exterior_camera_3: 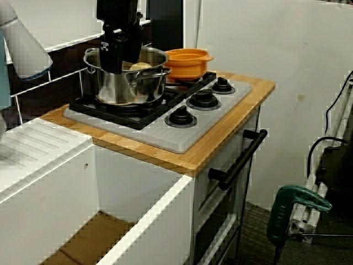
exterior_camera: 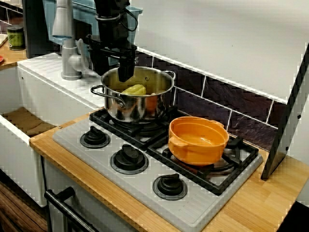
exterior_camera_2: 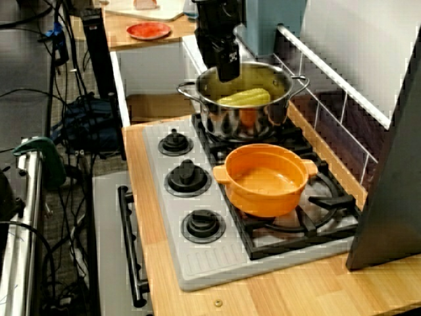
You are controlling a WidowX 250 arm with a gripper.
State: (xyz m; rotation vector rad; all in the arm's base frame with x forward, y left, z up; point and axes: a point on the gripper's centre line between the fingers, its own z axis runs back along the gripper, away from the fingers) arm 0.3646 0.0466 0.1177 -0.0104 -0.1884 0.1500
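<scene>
Spanning the scene in the front view, a wooden counter [exterior_camera: 251, 203] carries a grey hob [exterior_camera: 145, 191], with a white sink unit [exterior_camera: 43, 82] and its grey tap [exterior_camera: 67, 48] to the left. A dark tiled strip runs along the wall behind the hob.

The black arm comes down from above, almost upright, with its wrist pointing straight down over the burner nearest the sink. A steel pot [exterior_camera: 123, 104] with two side handles stands on that burner. On the next burner, just beside it but apart from it, sits an orange pot [exterior_camera: 198, 140], also two-handled and with nothing in it.

The gripper [exterior_camera: 126, 77] hangs over the sink side of the steel pot, with its tip at about rim level. In the view along the counter it [exterior_camera_2: 227, 74] covers the far rim; in the view from the sink side it [exterior_camera_3: 113, 66] stands in front of the pot's wall. Its fingers are apart, and they hold nothing.

Three black knobs [exterior_camera: 129, 157] line the hob's front edge. A yellow piece [exterior_camera: 134, 90] lies inside the steel pot, just below and beside the gripper tip; whether they touch I cannot tell. Small white markings [exterior_camera_2: 230, 59] on the gripper body are too small to read.
</scene>
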